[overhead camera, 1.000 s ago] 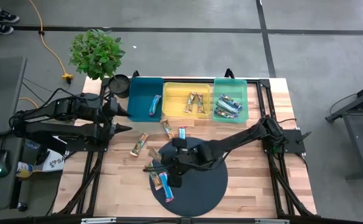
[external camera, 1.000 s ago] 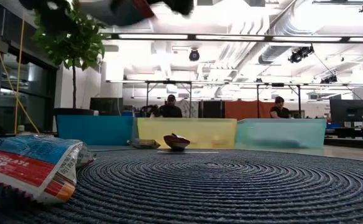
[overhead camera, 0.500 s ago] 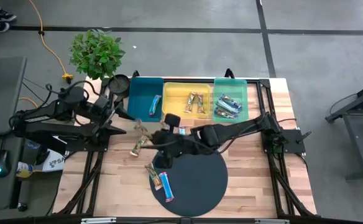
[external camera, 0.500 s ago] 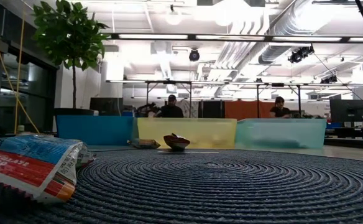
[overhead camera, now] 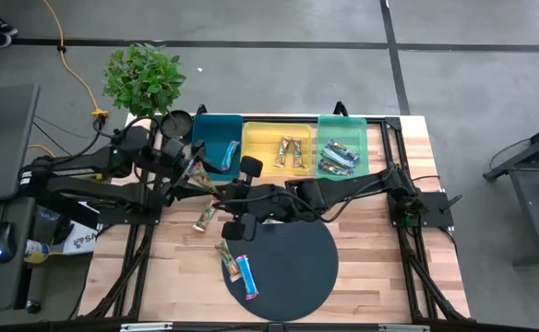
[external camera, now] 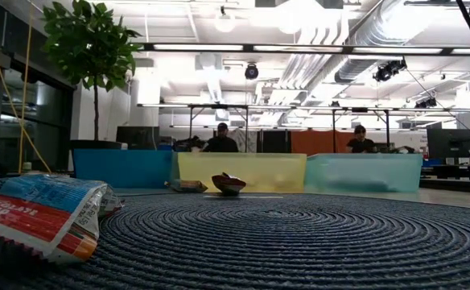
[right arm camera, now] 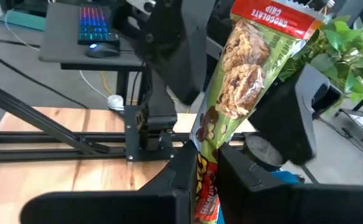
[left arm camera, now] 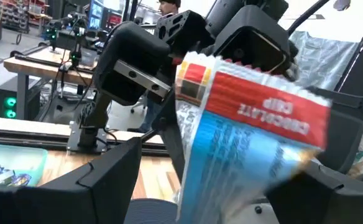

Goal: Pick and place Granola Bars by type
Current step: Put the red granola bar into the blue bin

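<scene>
The right gripper [right arm camera: 200, 165], beside the teal tray [overhead camera: 216, 143], clamps the light, crinkly chocolate chip granola bar [right arm camera: 240, 81] at its lower end; left gripper [left arm camera: 200, 186] fingers stand apart around its free end.

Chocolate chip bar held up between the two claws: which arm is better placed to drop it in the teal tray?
Left. Its open claw brackets the bar right beside the teal tray; the right claw, shut on the bar, is stretched far across the table.

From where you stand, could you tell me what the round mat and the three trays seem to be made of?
The round mat looks like dark woven cord or fabric: the low view shows concentric coiled ridges and a matte surface. The teal tray, yellow tray and green tray look like smooth moulded plastic; the yellow and green walls seem slightly translucent.
</scene>
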Motion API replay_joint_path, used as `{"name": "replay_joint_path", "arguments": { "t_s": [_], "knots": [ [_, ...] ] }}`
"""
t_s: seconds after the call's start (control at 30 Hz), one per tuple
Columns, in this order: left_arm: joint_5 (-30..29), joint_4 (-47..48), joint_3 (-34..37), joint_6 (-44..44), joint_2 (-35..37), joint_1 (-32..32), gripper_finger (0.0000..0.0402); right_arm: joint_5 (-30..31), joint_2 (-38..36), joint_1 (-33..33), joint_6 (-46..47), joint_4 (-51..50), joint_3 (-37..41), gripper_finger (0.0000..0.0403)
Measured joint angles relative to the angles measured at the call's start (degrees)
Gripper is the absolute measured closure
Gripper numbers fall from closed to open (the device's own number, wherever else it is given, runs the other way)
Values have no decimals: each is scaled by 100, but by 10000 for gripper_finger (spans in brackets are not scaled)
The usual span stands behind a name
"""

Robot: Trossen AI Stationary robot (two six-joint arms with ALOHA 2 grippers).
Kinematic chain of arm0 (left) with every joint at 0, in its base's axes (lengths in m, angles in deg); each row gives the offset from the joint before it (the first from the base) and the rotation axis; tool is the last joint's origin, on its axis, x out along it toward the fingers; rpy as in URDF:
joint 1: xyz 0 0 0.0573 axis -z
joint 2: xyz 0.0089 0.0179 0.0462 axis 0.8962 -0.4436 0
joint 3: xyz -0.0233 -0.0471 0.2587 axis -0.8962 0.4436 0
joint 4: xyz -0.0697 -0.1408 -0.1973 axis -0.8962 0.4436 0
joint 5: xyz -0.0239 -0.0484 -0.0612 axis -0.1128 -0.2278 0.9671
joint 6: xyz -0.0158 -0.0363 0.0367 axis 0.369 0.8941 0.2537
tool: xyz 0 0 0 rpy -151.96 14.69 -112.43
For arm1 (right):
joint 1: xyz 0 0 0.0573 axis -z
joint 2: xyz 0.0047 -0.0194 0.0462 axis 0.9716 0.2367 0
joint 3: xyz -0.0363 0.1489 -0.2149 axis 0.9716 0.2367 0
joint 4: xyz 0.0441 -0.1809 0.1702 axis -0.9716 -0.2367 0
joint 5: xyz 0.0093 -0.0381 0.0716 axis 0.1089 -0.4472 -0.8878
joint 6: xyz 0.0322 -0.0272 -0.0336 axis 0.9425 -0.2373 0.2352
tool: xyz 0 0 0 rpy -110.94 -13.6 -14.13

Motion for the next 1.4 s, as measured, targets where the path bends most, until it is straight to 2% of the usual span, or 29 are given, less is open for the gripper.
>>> {"name": "replay_joint_path", "arguments": {
  "t_s": [0.37,0.9,1.2,1.4],
  "knots": [
    [11,-219,0,89,-145,0,105,261,0,36,-107,16,2,371],
    [-25,-213,0,-16,-144,0,264,274,0,38,-107,16,2,369],
    [-22,-213,0,-79,-142,0,307,281,0,38,-107,13,7,372],
    [-23,-172,0,-79,-142,0,318,282,0,38,-103,-8,7,364]
  ]
}}
